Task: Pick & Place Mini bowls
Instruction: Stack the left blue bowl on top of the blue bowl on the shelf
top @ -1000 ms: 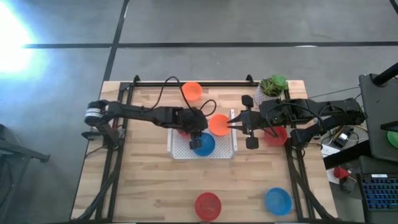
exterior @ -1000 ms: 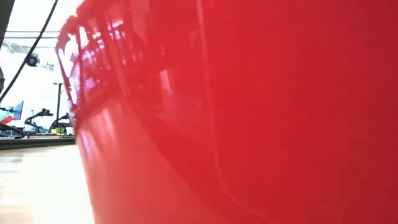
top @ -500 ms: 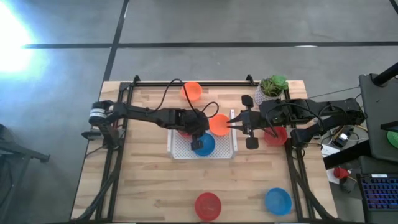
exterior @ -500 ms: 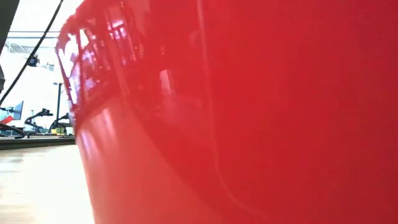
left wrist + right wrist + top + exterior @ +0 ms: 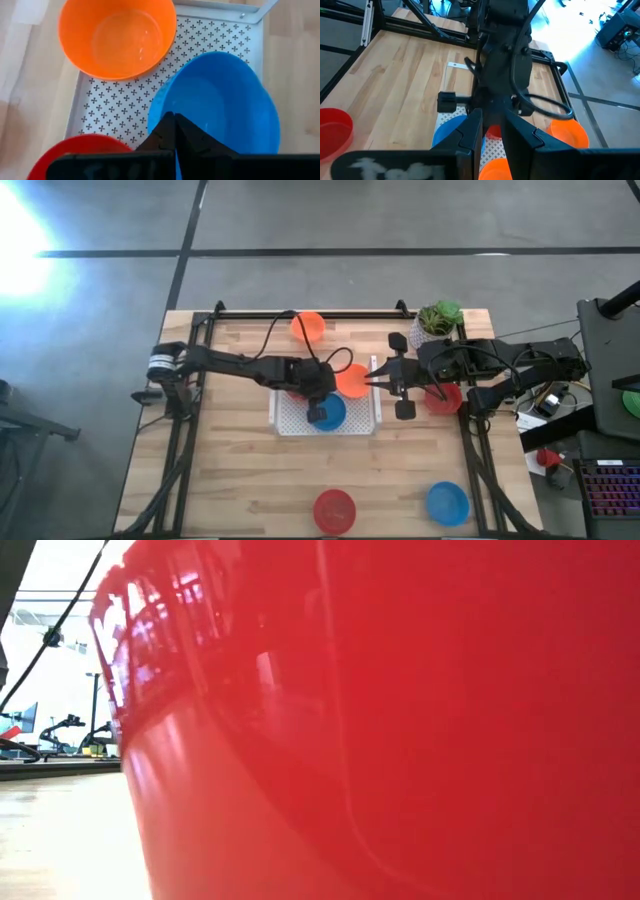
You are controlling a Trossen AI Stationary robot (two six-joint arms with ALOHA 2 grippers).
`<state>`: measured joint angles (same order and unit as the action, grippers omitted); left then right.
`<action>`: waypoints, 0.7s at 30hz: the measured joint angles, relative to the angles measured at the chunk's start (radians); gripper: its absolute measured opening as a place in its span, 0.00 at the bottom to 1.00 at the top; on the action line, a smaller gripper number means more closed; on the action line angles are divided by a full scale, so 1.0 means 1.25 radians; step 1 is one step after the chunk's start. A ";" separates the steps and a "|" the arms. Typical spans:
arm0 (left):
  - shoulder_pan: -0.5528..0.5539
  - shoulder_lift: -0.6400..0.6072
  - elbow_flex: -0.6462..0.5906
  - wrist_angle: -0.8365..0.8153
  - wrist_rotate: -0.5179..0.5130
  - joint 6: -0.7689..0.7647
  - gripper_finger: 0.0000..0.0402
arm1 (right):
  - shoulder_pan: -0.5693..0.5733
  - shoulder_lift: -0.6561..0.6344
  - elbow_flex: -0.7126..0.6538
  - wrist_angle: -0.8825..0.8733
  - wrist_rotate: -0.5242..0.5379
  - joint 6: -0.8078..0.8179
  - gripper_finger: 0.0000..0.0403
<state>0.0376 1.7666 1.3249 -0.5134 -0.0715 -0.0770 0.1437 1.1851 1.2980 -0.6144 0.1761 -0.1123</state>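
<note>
The left hand [image 5: 318,402] sits at the centre of the high view, over the white perforated tray [image 5: 290,420]. In the left wrist view its fingers [image 5: 172,135] are pressed together on the near rim of the blue bowl [image 5: 220,100], pinching that rim. The blue bowl lies inside the tray, in the lower middle of it in the high view.

An orange bowl [image 5: 117,37] occupies the upper left of the left wrist view, resting partly on the tray and partly over its edge. A red bowl [image 5: 82,150] shows at the lower left of that view, just beside the blue bowl.

The right hand [image 5: 378,379] is right of centre in the high view, at the right edge of the tray. Its fingers [image 5: 470,135] are part open, high above the same orange bowl, which appears at the bottom of the right wrist view.

Other mini bowls in the high view:
- a second orange bowl [image 5: 308,327] on the bench near the top rail;
- a red bowl [image 5: 444,397] under the right arm, right of the tray;
- a red bowl [image 5: 334,510] at the bottom centre;
- a blue bowl [image 5: 447,503] at the lower right.

A potted plant [image 5: 436,320] stands at the upper right of the bench [image 5: 230,470].

The low view is filled almost wholly by a red bowl wall [image 5: 450,720] close to the lens.
</note>
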 joint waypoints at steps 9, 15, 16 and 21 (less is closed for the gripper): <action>0.000 -0.029 0.023 0.021 -0.007 0.013 0.00 | 0.000 0.000 0.000 -0.001 0.000 -0.003 0.16; 0.003 -0.018 0.006 0.029 -0.043 0.012 0.00 | 0.000 0.000 0.000 0.000 0.000 -0.015 0.16; 0.004 -0.018 0.003 0.031 -0.048 0.007 0.00 | 0.000 0.000 0.000 0.000 0.000 -0.015 0.16; 0.011 -0.018 -0.019 0.053 -0.049 -0.003 0.00 | 0.000 0.000 0.000 0.000 0.000 -0.015 0.16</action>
<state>0.0512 1.7443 1.3017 -0.4469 -0.1326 -0.0808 0.1436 1.1851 1.2980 -0.6144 0.1761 -0.1307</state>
